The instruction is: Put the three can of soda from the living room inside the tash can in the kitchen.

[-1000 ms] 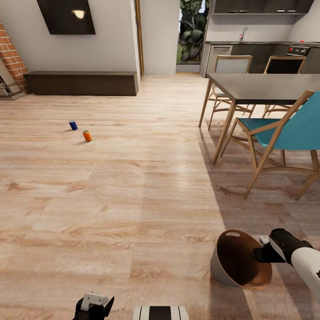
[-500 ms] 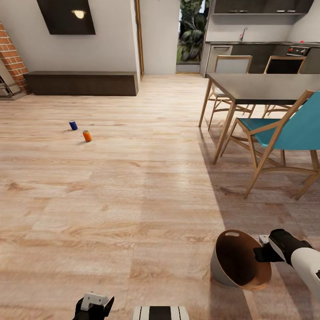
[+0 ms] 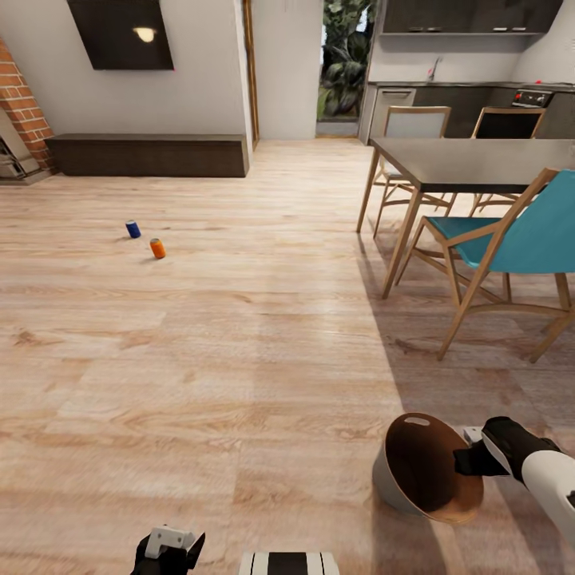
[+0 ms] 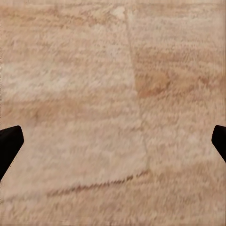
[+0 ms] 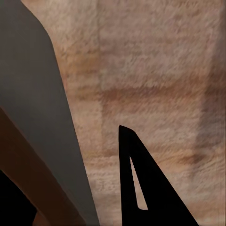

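Observation:
Two soda cans lie on the wooden floor at the far left, one dark blue (image 3: 132, 229) and one orange (image 3: 158, 248); a third can is out of view. The grey-beige trash can (image 3: 423, 467), brown inside, hangs tilted at the lower right. My right gripper (image 3: 467, 461) is shut on its rim. In the right wrist view the bin wall (image 5: 42, 108) passes between the fingers (image 5: 141, 188). My left gripper (image 3: 168, 547) sits low at the bottom edge. It is open over bare floor (image 4: 113, 141), with its fingertips (image 4: 9, 141) far apart.
A dark dining table (image 3: 479, 160) with wooden chairs and a teal chair (image 3: 511, 239) stands at the right. The long dark bench (image 3: 148, 154), wall TV (image 3: 120, 32) and brick fireplace (image 3: 20, 96) are at the back left. Kitchen cabinets (image 3: 471, 88) lie beyond the table.
The whole picture has shifted slightly, so the camera has moved. The trash can stays in my right gripper, and the two cans lie where they were.

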